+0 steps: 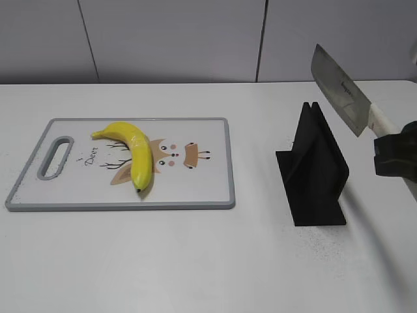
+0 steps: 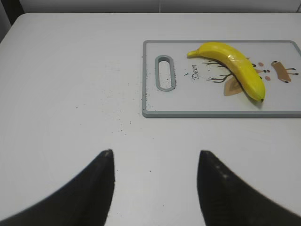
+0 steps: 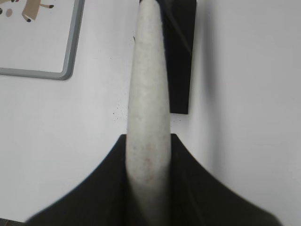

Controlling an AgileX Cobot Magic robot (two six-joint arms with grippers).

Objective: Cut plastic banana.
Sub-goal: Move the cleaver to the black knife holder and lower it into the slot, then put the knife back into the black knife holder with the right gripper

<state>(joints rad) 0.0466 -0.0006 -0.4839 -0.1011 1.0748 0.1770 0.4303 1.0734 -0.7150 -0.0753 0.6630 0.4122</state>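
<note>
The plastic banana [image 1: 132, 151] is glossy yellow and curved. It lies whole on the white cutting board [image 1: 195, 189], left of centre; the left wrist view shows it too [image 2: 235, 66]. My right gripper [image 1: 394, 156] is shut on the white handle [image 3: 148, 108] of a cleaver [image 1: 339, 88]. The blade is in the air above and right of the black knife stand [image 1: 316, 173]. My left gripper [image 2: 155, 157] is open and empty over bare table, left of and nearer than the board [image 2: 216, 106]. It is out of the exterior view.
The grey-rimmed board has a handle slot [image 1: 57, 156] at its left end and a deer print. The black knife stand also shows under the handle in the right wrist view [image 3: 181, 56]. A grey wall panel runs behind the table.
</note>
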